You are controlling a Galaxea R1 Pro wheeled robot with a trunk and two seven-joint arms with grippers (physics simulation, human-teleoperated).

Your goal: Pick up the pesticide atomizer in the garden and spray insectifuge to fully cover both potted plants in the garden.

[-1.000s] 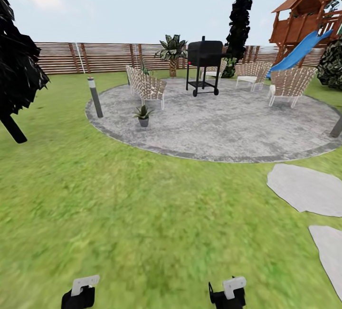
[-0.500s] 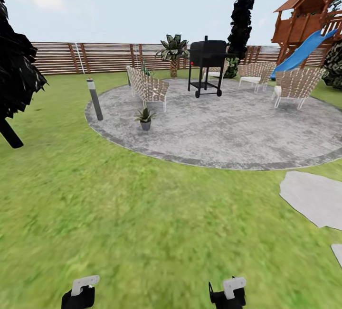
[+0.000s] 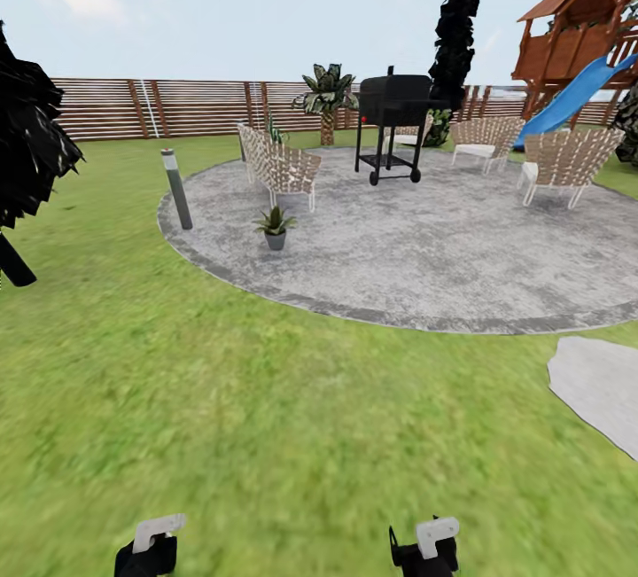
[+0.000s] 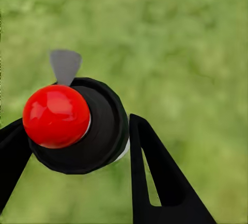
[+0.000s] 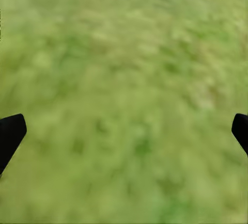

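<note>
One potted plant stands near the left edge of the round paved patio, between a grey bollard lamp and a woven chair — the robot is well back on the lawn. In the left wrist view the left gripper has its fingers closed around a dark round-topped object with a red cap and a pale spout, judged to be the pesticide atomizer seen end-on. The right gripper is spread wide and empty over grass. Both arms hang low and tucked in front of the base, wrists showing at the head view's lower edge. Best practice now, it seems — drive close, stop short of the patio's edge, then raise the left arm with the nozzle facing the leaves.
</note>
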